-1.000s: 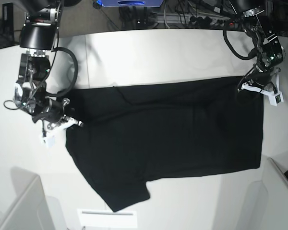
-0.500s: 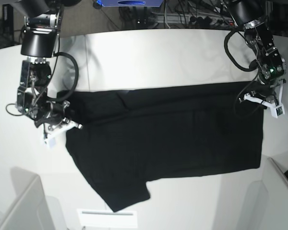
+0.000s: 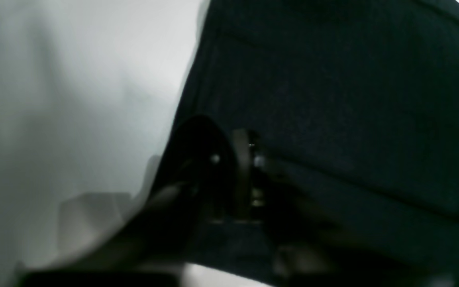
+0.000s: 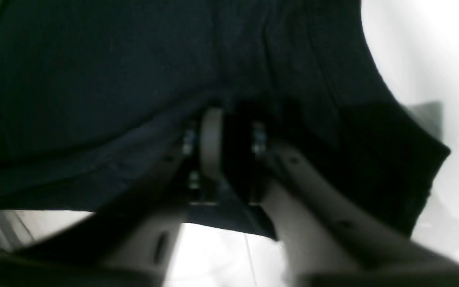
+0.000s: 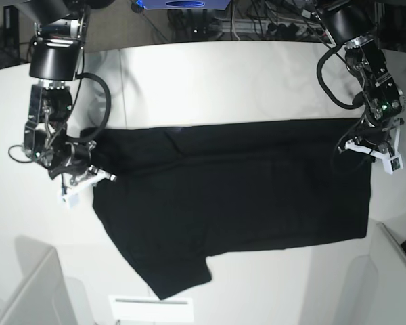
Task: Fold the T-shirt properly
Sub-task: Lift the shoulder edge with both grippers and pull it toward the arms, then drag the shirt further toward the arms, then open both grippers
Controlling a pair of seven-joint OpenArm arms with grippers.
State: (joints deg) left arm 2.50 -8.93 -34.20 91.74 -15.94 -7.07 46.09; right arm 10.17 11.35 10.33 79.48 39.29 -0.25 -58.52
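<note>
The black T-shirt [image 5: 237, 196] lies spread on the white table [image 5: 223, 74], plain side up, with one sleeve pointing to the front edge. My right gripper [image 5: 88, 177] sits at the shirt's left edge. In the right wrist view its pads [image 4: 211, 147] stand slightly apart, dark T-shirt [image 4: 94, 71] cloth draped around and between them. My left gripper [image 5: 373, 150] holds up the shirt's far right corner. In the left wrist view the left gripper [image 3: 249, 163] is blurred and dark against the T-shirt [image 3: 333, 99], and its gap cannot be read.
Grey panels stand at the front left [image 5: 27, 291] and front right [image 5: 392, 271] corners. Cables and equipment [image 5: 257, 24] line the back edge. A white strip [image 5: 152, 301] lies near the table's front.
My left gripper has moved toward the front with the shirt's right corner, bringing the back edge there down and flatter. My right gripper has barely shifted.
</note>
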